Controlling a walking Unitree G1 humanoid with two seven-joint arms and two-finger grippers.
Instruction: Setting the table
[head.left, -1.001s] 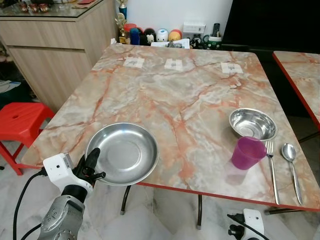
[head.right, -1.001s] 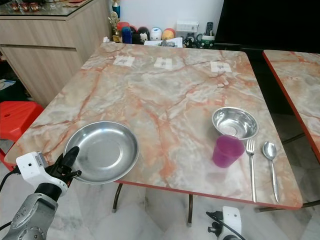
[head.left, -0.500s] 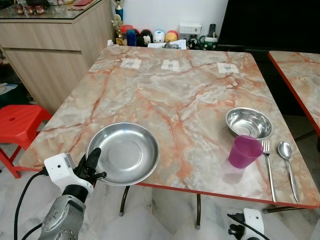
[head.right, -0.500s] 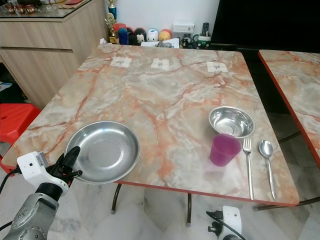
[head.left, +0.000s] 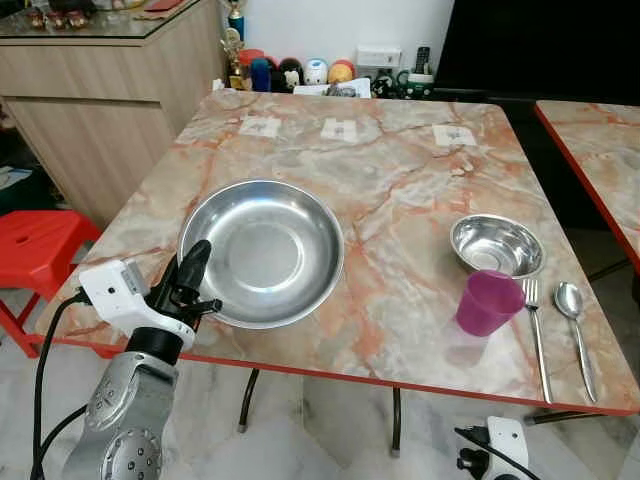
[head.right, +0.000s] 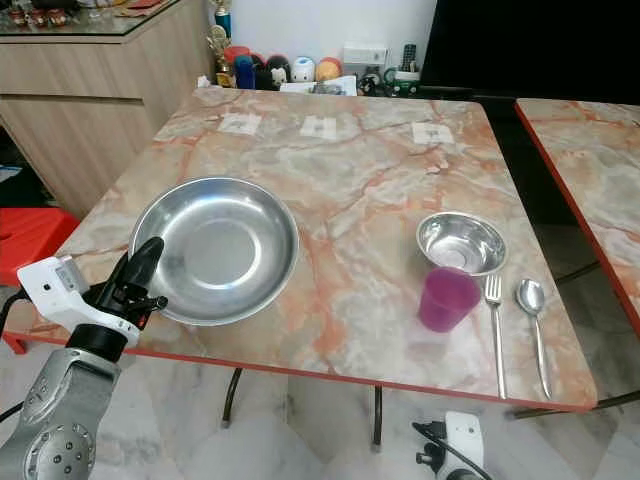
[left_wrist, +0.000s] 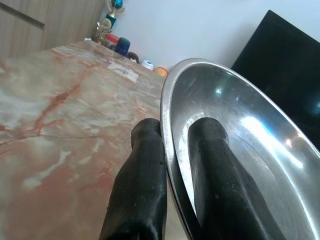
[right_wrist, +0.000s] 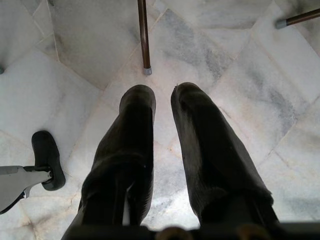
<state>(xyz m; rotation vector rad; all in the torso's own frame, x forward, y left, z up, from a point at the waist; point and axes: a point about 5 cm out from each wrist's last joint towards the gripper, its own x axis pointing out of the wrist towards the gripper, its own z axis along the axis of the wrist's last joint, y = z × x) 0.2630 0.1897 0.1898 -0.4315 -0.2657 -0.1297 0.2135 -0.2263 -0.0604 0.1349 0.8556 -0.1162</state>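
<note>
My left gripper (head.left: 190, 278) is shut on the left rim of a round steel plate (head.left: 262, 250), which it holds over the left part of the marble table (head.left: 400, 190). In the left wrist view one finger (left_wrist: 145, 165) lies under the rim and the other inside the plate (left_wrist: 240, 130). Toward the right front of the table a small steel bowl (head.left: 497, 244) stands behind a purple cup (head.left: 487, 302). A fork (head.left: 537, 335) and a spoon (head.left: 573, 320) lie to their right. My right gripper (right_wrist: 162, 97) hangs open below the table over the floor.
A red stool (head.left: 35, 245) stands left of the table beside a wooden cabinet (head.left: 110, 80). A second marble table (head.left: 600, 140) is at the right. Toys and small items (head.left: 300, 72) line the far edge, near three paper labels (head.left: 338, 128). A table leg (right_wrist: 143, 35) stands on the white floor.
My left gripper has carried the plate up and forward, from overhanging the table's front edge to over its left part. The camera has shifted slightly. The right arm hangs still.
</note>
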